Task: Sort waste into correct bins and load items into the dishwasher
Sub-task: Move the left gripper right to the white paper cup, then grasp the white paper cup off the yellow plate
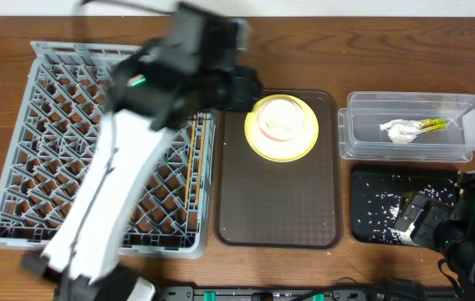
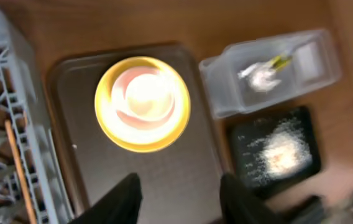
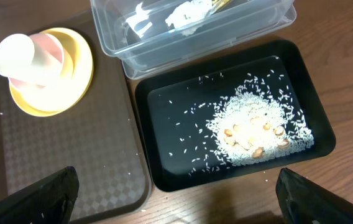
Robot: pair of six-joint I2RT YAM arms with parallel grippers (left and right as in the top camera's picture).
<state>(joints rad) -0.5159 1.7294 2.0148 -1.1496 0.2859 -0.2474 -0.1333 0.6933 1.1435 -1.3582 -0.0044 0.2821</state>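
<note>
Plate [image 1: 282, 155] on tray [image 1: 278, 205]; tray right of rack [image 1: 45, 142].

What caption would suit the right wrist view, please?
Small white food crumbs heaped in shallow black rectangular tray beside clear plastic tub.

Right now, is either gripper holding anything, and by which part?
Nothing is held: the left gripper and the right gripper both stand open with nothing between their fingers.
</note>
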